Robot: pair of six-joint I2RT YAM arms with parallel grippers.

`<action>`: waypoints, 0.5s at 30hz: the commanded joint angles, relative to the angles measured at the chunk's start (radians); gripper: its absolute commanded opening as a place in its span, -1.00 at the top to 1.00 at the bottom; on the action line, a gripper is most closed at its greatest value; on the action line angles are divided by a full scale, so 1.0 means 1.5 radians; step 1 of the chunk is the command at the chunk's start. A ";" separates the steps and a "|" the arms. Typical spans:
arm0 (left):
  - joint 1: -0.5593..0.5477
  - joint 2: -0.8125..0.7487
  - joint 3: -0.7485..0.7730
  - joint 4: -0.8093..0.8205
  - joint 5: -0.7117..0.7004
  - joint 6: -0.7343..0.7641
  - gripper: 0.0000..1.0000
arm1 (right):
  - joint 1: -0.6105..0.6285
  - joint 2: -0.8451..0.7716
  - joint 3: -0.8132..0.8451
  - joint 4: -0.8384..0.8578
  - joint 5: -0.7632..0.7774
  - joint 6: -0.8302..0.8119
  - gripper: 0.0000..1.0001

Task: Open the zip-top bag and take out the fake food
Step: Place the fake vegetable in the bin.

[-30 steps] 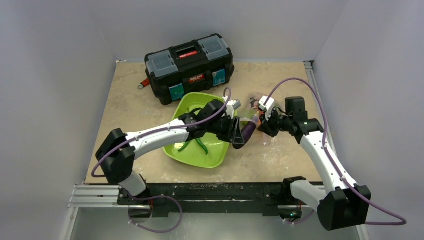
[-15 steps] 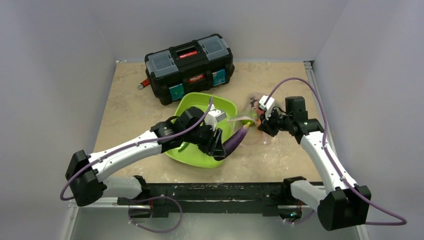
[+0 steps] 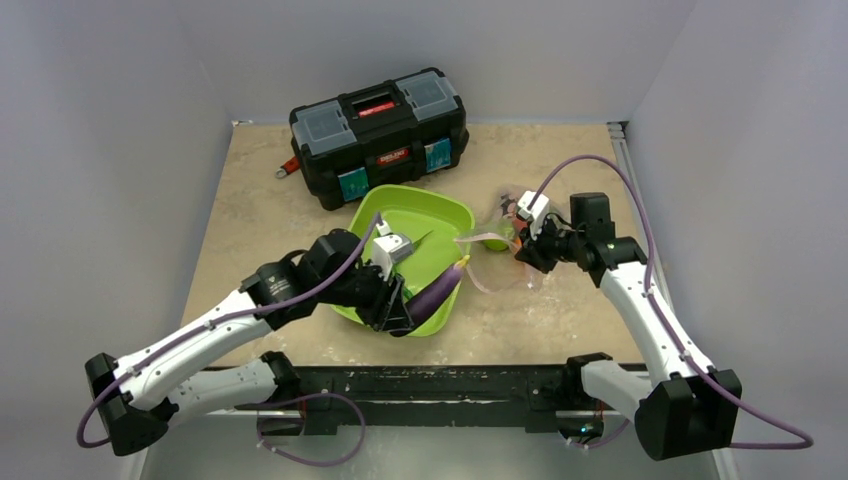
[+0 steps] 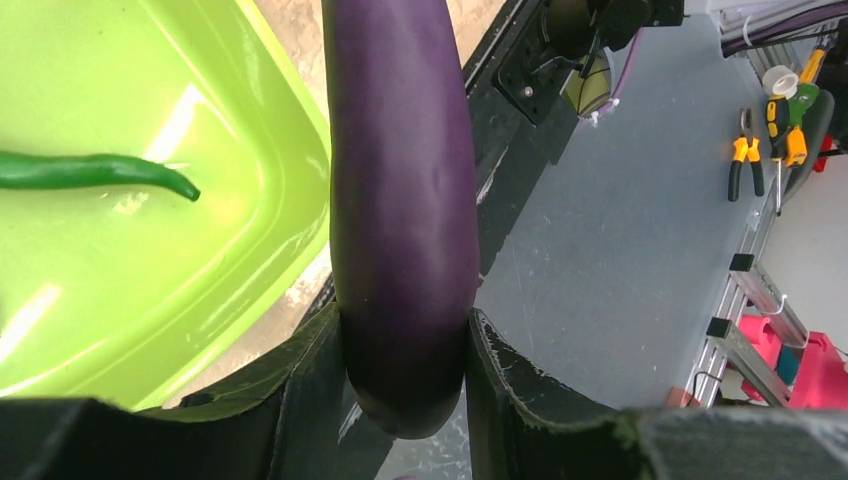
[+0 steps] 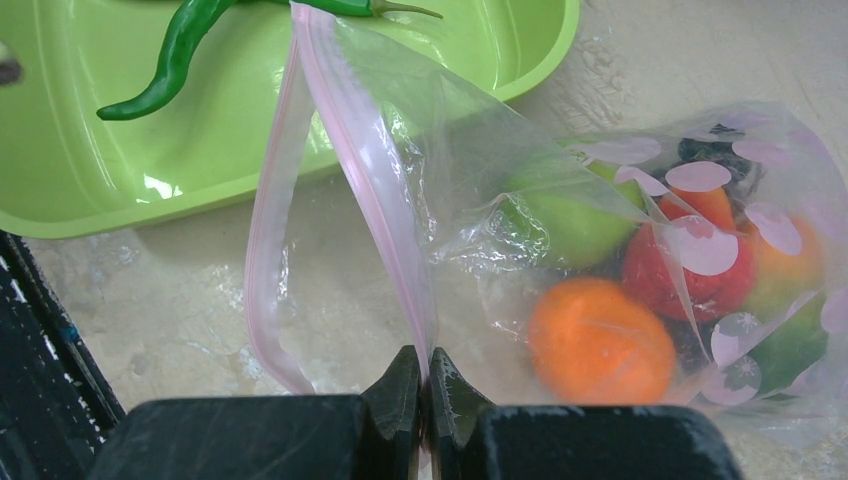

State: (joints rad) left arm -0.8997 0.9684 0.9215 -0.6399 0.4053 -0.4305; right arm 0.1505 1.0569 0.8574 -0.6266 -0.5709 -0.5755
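White arms [image 3: 220,325], black joints [image 3: 275,283], purple cables [image 3: 590,158], black fingers [image 4: 300,400].

Gripping the purple eggplant [image 3: 438,290] with the left gripper [image 3: 405,308] over the near right edge of the green tray [image 3: 425,215]; pinching the zip-top bag [image 3: 492,238] with the right gripper [image 3: 524,255] just right of the tray; behind the tray, a black toolbox [image 3: 380,135].

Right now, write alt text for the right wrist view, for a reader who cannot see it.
The right claw pinches the pink zip strip of a clear zip-top bag, its mouth gaping open. Inside are a toy orange, a red strawberry and a green lime; behind, a lime-green tray holds a green chili pepper.
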 commanded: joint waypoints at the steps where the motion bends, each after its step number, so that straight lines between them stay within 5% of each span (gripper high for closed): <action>1: 0.006 -0.052 0.002 -0.058 -0.020 0.027 1.00 | -0.002 0.001 -0.003 0.018 -0.012 0.001 1.00; 15: 0.013 -0.152 0.007 -0.151 -0.135 0.025 1.00 | -0.003 0.004 -0.004 0.018 -0.012 -0.001 1.00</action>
State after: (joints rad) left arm -0.8894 0.7662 0.9211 -0.8425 0.2741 -0.4000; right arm 0.1501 1.0603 0.8574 -0.6262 -0.5709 -0.5755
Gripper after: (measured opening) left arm 0.399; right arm 0.009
